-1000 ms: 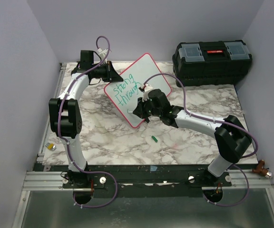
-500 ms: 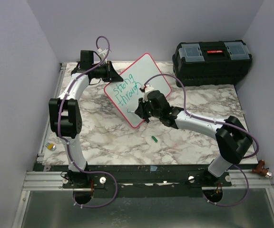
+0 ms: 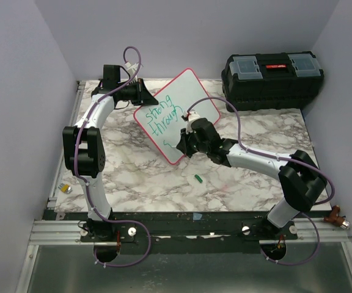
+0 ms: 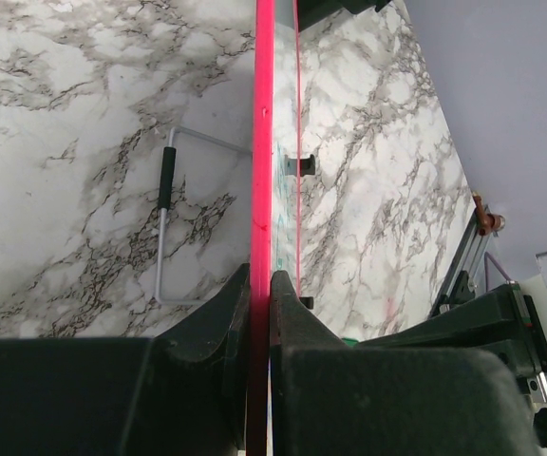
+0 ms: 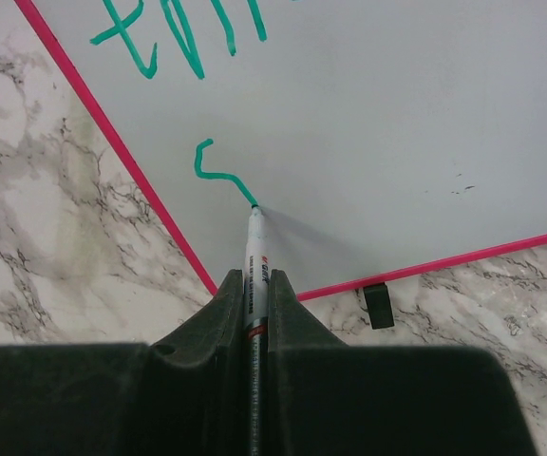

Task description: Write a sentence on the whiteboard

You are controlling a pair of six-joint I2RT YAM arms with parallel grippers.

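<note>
Marker (image 5: 257,249) tip on whiteboard (image 3: 195,94), ending a green stroke (image 5: 218,173)
Left gripper (image 4: 261,285) clamps the whiteboard's edge; right gripper (image 5: 256,285) pinches the marker.

A white, grey-veined marble table top (image 3: 133,177) is being enclosed on three sides by plain pale lilac walls (image 3: 182,36). A black toolbox (image 3: 272,72) is resting at its far right corner. Soft, even light is being cast throughout.

- A propped, pink-framed glossy white whiteboard (image 3: 191,91) barred the marble tabletop's (image 3: 133,177) far middle.
- A black plastic toolbox (image 3: 272,72) filled its far right corner.
- Near-edge marble lay open.
</note>
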